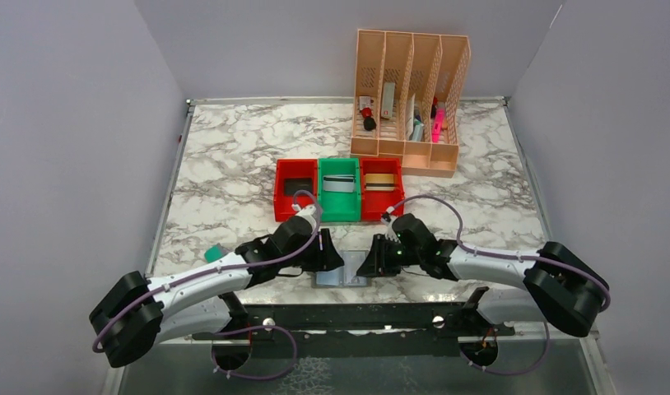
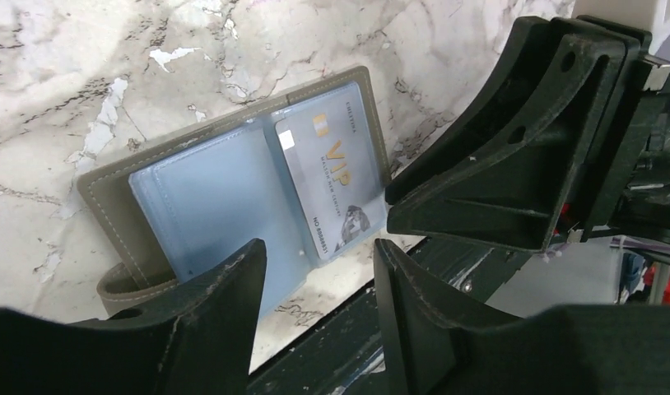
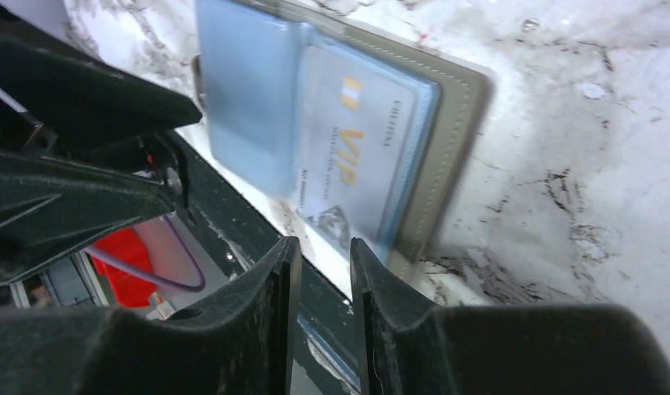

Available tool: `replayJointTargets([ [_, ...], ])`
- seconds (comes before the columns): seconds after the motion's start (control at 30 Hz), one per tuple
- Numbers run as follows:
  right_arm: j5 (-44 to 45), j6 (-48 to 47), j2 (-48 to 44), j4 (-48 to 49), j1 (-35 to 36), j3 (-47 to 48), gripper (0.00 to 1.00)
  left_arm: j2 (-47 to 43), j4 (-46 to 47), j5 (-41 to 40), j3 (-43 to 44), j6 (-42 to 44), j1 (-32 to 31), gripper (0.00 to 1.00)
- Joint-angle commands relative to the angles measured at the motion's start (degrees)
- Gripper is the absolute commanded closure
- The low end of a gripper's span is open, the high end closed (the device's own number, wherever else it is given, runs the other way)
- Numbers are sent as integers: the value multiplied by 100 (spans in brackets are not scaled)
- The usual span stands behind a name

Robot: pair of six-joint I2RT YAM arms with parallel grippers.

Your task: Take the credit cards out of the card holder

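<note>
Grey card holder (image 2: 202, 197) lies open between the left claw (image 2: 319, 247), jaws apart, and the right claw (image 3: 325, 243), jaws barely apart.

Card holder (image 2: 225, 193): matt grey stitched leather-like cover, glossy translucent blue plastic pockets; table top under it smooth, marble-patterned.

Card holder (image 1: 341, 279): from above, partly covered by the left gripper (image 1: 332, 258) and right gripper (image 1: 366, 263); the middle shows. Right wrist view: blurred, top cut off.
Card (image 2: 332, 177): small print unreadable.
Teal block (image 1: 212, 253): partly behind the left arm (image 1: 225, 276).
Peach organiser (image 1: 369, 66): contents too small to name.
</note>
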Motion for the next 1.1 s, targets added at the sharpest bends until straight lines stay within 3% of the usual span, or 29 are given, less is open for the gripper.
replayJointTargets([
  [0.0, 268, 61, 275, 103, 42, 131, 67, 323, 340, 401, 192, 115, -7, 47],
  [0.4, 656, 16, 514, -24, 42, 364, 70, 1072, 409, 693, 543, 304, -25, 54],
  [0.77, 871, 96, 844, -485, 42, 449, 70, 1590, 525, 509, 327, 295, -84, 61],
  [1.07, 1025, 58, 538, -678, 42, 663, 70, 1836, 573, 237, 176, 226, -190, 74],
])
